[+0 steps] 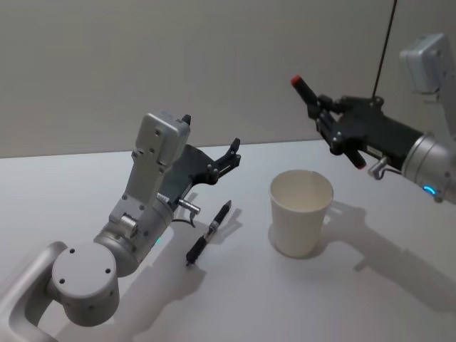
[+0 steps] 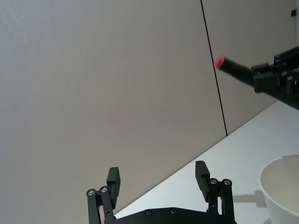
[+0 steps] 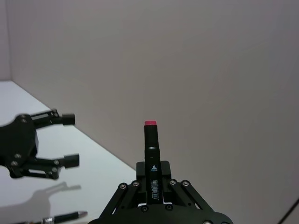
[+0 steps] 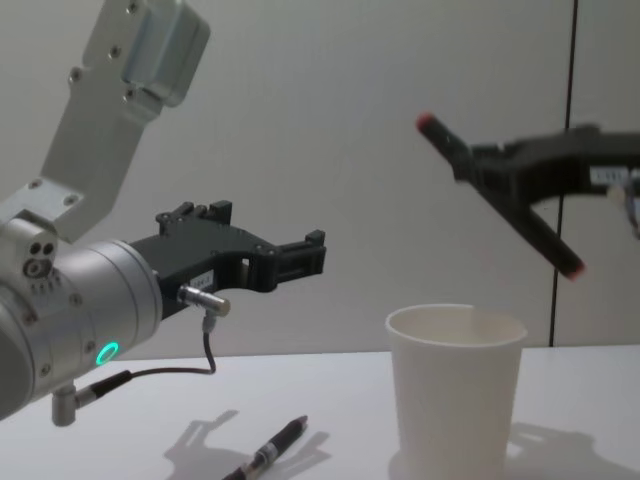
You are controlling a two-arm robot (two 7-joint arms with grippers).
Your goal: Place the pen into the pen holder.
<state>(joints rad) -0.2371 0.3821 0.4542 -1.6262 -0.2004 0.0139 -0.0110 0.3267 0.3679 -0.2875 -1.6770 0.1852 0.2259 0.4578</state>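
A black pen with red ends is held tilted in the air above and just right of the pen holder, a white paper cup on the table. My right gripper is shut on its middle; the right wrist view shows the pen standing up between the fingers. A second black pen lies on the table left of the cup. Above that pen, my left gripper hovers open and holds nothing. Its two fingertips stand wide apart in the left wrist view.
The white table extends around the cup, with a plain wall behind. A dark vertical seam in the wall runs down behind the right arm.
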